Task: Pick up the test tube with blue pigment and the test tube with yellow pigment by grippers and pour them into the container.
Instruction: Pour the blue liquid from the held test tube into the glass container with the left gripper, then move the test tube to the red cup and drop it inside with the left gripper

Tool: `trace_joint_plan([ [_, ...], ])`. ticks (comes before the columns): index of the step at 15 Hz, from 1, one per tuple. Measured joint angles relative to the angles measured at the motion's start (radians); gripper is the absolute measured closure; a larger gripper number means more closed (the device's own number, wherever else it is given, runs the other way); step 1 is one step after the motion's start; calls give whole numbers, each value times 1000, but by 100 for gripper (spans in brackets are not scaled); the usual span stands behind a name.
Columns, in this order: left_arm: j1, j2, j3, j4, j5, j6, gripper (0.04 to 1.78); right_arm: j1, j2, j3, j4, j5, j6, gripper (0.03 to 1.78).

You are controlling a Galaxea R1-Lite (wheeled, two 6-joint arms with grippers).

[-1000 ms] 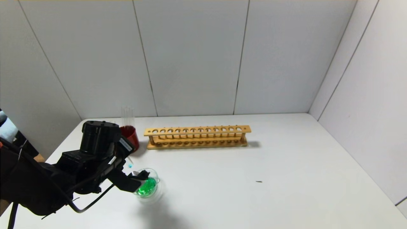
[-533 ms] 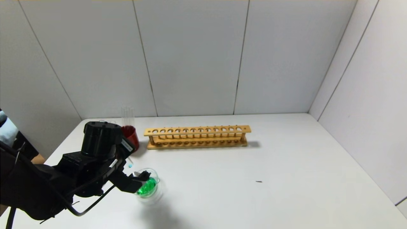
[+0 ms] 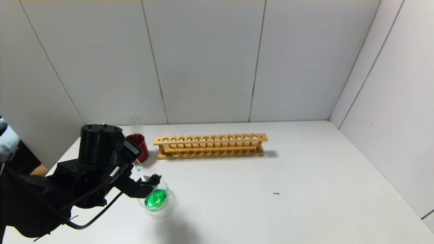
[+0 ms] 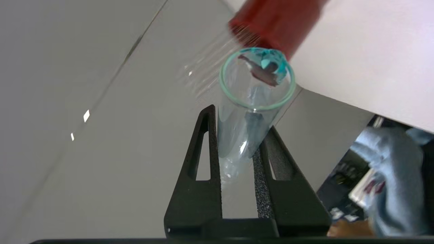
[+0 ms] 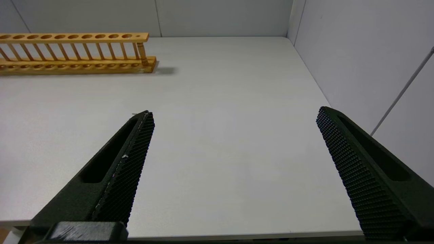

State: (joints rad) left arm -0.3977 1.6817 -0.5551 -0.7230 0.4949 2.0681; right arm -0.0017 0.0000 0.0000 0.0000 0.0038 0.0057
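Gripping the test tube with blue pigment (image 4: pixel 252 101) between both fingers of the left gripper (image 4: pixel 237 162), tilted, well above the table, to the left of the container (image 3: pixel 156 199). Green liquid pooled in that dish. Blue residue apparently clinging at the tube's mouth. Red cup (image 3: pixel 139 146) beside wooden rack (image 3: pixel 210 145) behind. Right gripper (image 5: pixel 234 142) parked over white table (image 5: pixel 220 101), spread wide.

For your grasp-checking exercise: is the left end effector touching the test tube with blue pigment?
Touching. The left wrist view shows the left end effector shut on the test tube with blue pigment, both black fingers pressed against its glass sides.
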Motion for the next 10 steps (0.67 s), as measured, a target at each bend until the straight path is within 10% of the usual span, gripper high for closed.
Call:
trace_joint_plan([
  [10, 10, -115, -114, -39, -4, -1193, 150, 0, 0, 0, 0, 0, 0, 6],
])
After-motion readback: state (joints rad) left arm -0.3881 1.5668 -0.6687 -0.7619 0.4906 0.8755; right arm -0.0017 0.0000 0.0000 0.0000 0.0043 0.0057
